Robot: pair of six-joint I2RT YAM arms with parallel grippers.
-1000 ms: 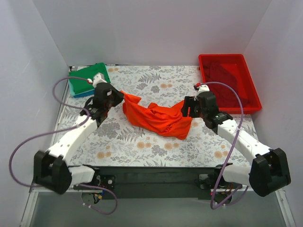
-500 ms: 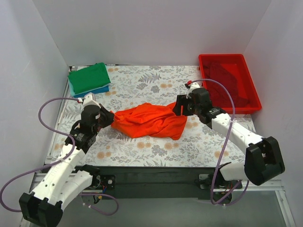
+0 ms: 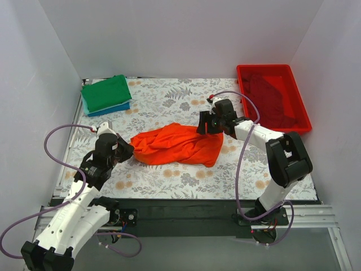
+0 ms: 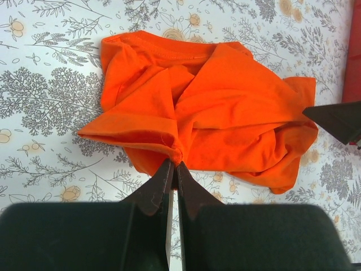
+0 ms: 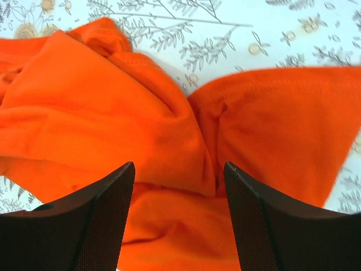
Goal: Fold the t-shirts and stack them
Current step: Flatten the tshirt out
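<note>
The bright orange-red t-shirt [image 3: 176,144] lies crumpled in the middle of the floral table. My left gripper [image 3: 128,149] is shut on its left edge, pinching a fold of cloth [image 4: 177,152]. My right gripper [image 3: 204,126] is open, its jaws spread wide just above the shirt's upper right part [image 5: 169,141]. Folded green [image 3: 106,92] and blue [image 3: 113,108] t-shirts are stacked at the back left. A dark red t-shirt [image 3: 272,97] lies in the red bin.
The red plastic bin [image 3: 302,113] stands at the back right corner. White walls close the table on three sides. A black strip runs along the near edge between the arm bases.
My left gripper pulled the shirt's left edge toward the near left, stretching it out. My right gripper moved left and down toward the cloth, open and starting to close.
</note>
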